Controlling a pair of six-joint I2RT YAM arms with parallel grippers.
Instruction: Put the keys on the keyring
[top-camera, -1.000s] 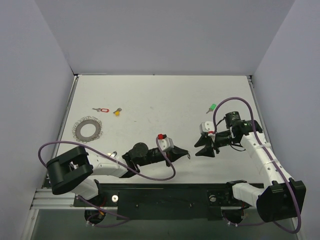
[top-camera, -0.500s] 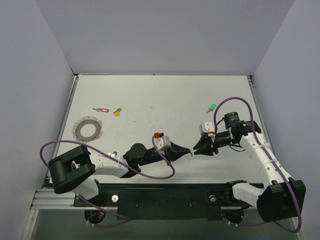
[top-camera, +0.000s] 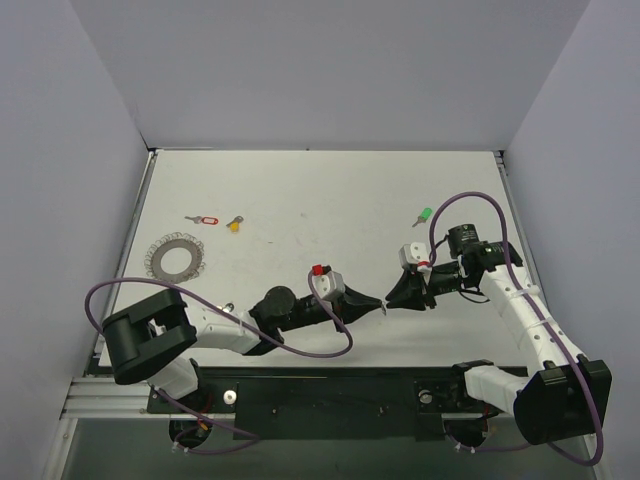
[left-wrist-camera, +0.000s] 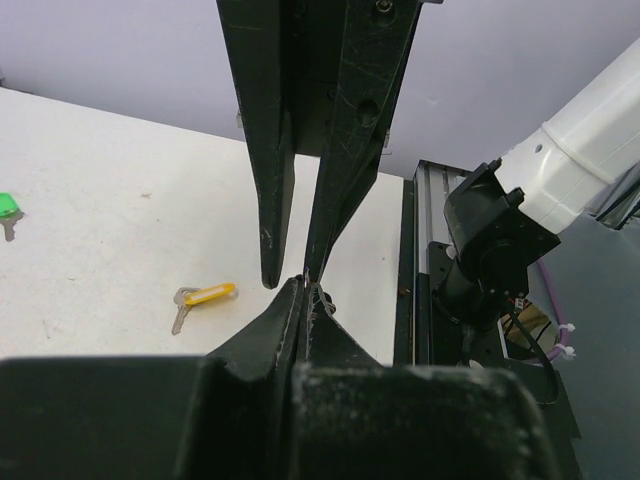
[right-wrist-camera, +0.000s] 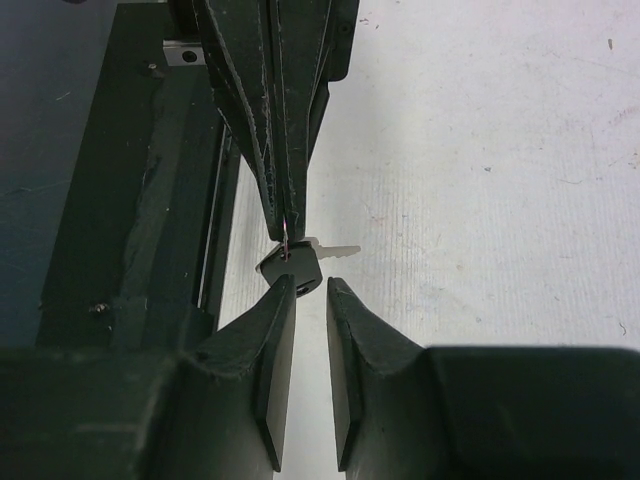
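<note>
My left gripper (top-camera: 379, 303) is shut on a small, thin metal piece. A black-headed key (right-wrist-camera: 294, 267) lies on the table below, with the blade (right-wrist-camera: 336, 249) pointing sideways. My right gripper (top-camera: 393, 298) faces it tip to tip. Its jaws (right-wrist-camera: 310, 287) stand a narrow gap apart with nothing between them. The keyring (top-camera: 177, 260) lies flat at the far left of the table. A red key (top-camera: 205, 218), an orange-yellow key (top-camera: 234, 224) and a green key (top-camera: 423, 216) lie loose.
A yellow-tagged key (left-wrist-camera: 205, 295) lies on the table under the two grippers. The black base rail (top-camera: 330, 385) runs along the near edge. Purple cables (top-camera: 320, 350) loop off both arms. Grey walls close in the table on three sides.
My right gripper has stayed almost in place, and its jaws have narrowed. The left gripper has shifted slightly right and forward with the small metal piece.
</note>
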